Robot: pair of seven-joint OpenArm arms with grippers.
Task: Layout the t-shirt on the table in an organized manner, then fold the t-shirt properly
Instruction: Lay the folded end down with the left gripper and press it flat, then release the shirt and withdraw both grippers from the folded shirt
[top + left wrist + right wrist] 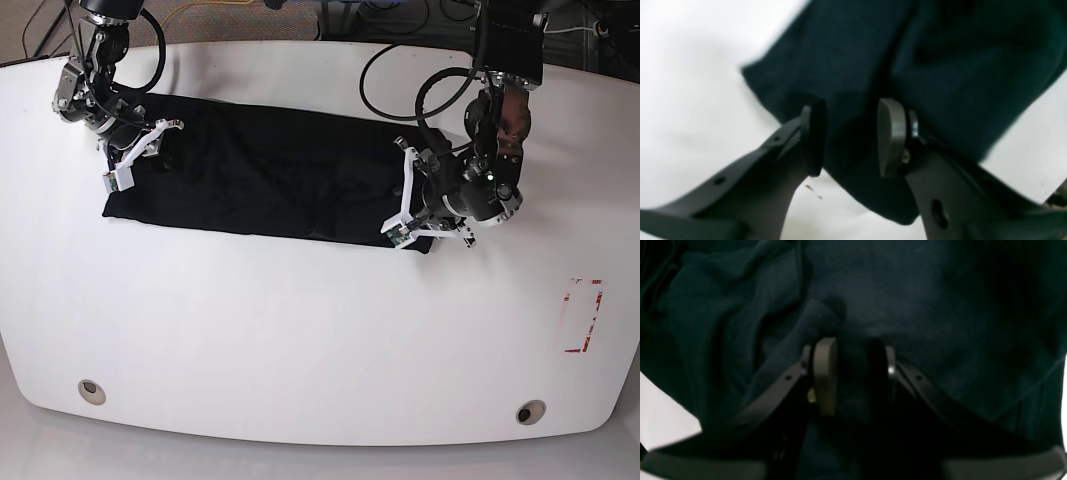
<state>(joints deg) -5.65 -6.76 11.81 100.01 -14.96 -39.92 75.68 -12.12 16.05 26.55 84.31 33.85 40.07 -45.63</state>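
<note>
The black t-shirt (270,185) lies as a long strip across the far half of the white table (300,330). My left gripper (415,225) is at the strip's right end. In the left wrist view its pads stand apart, so the left gripper (852,136) is open over a corner of the t-shirt (940,66) lying on the table (690,83). My right gripper (135,155) sits on the strip's left end. In the right wrist view the right gripper (851,373) has wrinkled t-shirt (907,290) filling the narrow gap between its pads; whether they pinch it is unclear.
A red-marked rectangle (582,315) is on the table near its right edge. Two round grommet holes (91,391) (530,411) sit along the front edge. Cables hang behind the table's far edge by both arms.
</note>
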